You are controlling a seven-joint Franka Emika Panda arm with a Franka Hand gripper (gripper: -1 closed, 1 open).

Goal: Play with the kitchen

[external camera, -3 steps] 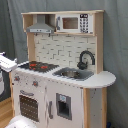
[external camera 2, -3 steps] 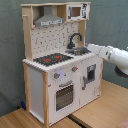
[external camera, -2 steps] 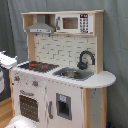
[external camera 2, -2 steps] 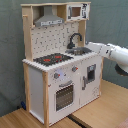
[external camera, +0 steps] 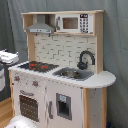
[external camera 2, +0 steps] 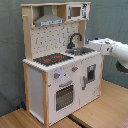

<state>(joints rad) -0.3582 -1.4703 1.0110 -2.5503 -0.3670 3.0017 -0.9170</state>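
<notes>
The tall white and light-wood toy kitchen (external camera 2: 62, 62) stands on the wooden bench (external camera 2: 107, 107), its front ahead of the end effector (external camera 2: 93, 46). Over the last second the white arm (external camera 2: 116, 51) has risen a little; play seems only to be starting. The end effector is wide open. Open room lies behind the end effector; ahead, there is free space before the kitchen.
</notes>
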